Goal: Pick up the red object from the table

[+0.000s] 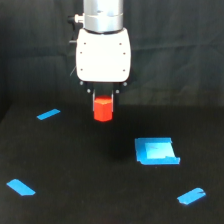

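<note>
Blue tape strips [191,196] nearest — beyond, tool [103,97] clamped around red object [103,110], fingertips mostly hidden.

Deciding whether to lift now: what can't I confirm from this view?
- Fingers: dark against the black backdrop, blurred; contact with the red block unclear.
- Block's underside: whether it is on or off the table cannot be told; black surface, only a faint shadow visible.
- Arm above the gripper: cut off by the top edge.
</note>
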Robot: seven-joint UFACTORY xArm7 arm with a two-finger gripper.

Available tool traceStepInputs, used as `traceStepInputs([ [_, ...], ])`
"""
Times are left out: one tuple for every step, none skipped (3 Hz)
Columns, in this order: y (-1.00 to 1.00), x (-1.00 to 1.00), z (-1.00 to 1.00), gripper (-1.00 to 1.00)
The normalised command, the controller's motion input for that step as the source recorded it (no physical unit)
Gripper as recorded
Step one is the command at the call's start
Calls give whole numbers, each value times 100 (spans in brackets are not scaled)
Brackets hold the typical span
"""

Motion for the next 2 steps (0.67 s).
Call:
traceStepInputs([
  [12,-3,3,-92],
  [7,4,-6,-100],
])
